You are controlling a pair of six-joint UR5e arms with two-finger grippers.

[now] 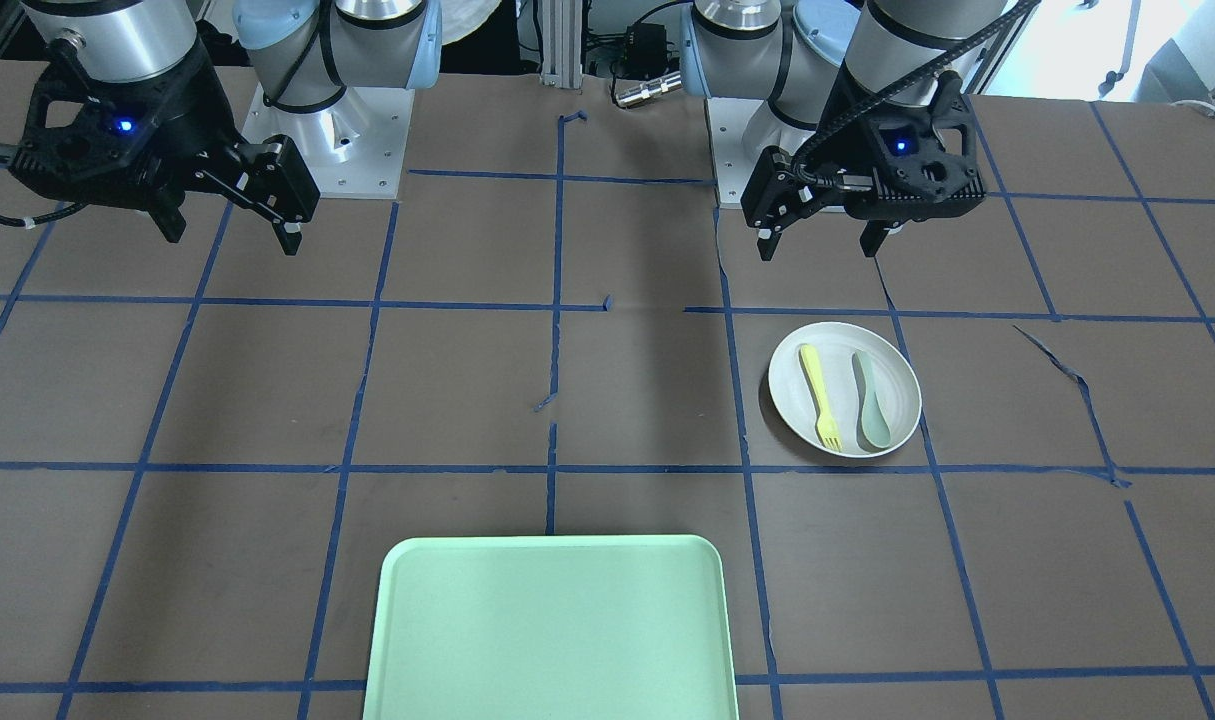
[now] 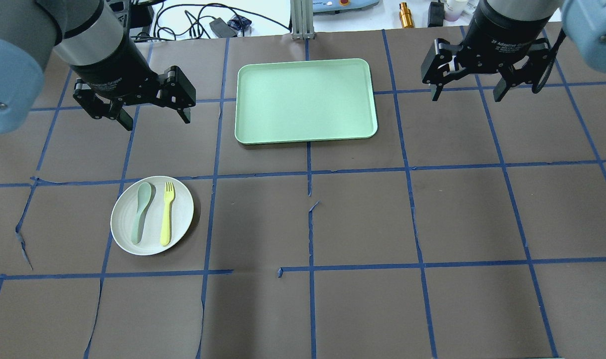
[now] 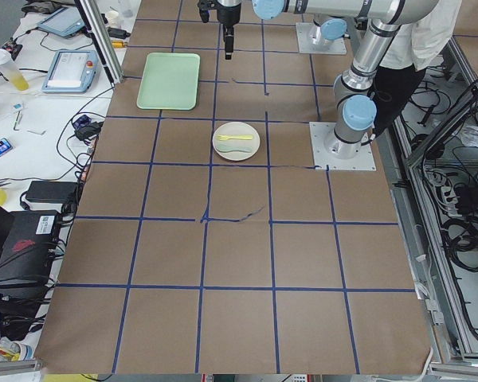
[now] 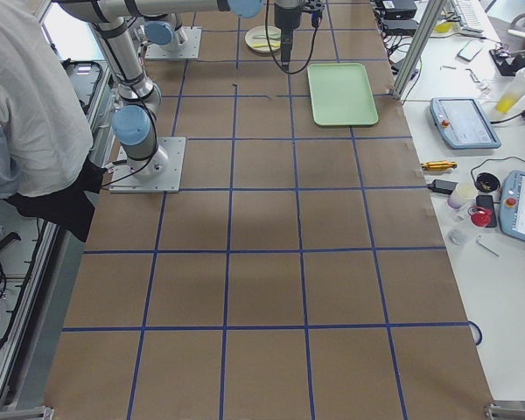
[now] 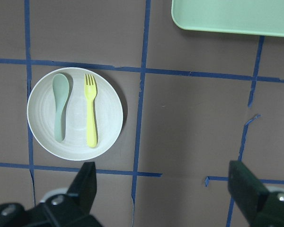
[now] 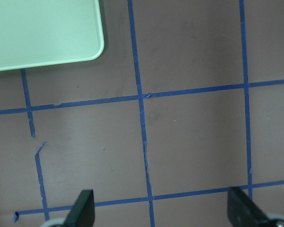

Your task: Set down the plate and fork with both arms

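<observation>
The off-white plate (image 2: pixel 153 227) lies on the brown table in front of my left arm, and shows in the front view (image 1: pixel 845 425) and the left wrist view (image 5: pixel 75 127). The pale-yellow fork (image 2: pixel 167 214) lies on its right half, tines towards the tray. It also shows in the front view (image 1: pixel 822 395) and the left wrist view (image 5: pixel 90 118). My left gripper (image 2: pixel 158 122) is open and empty, hovering above the table just beyond the plate. My right gripper (image 2: pixel 466 97) is open and empty, hovering to the right of the tray.
A grey-green spoon (image 2: pixel 139 212) lies on the plate beside the fork. The mint-green tray (image 2: pixel 305 99) sits at the table's far middle, between the two grippers. Blue tape lines grid the table. Cables and devices lie beyond the far edge. A person (image 4: pixel 26 96) stands behind the robot bases.
</observation>
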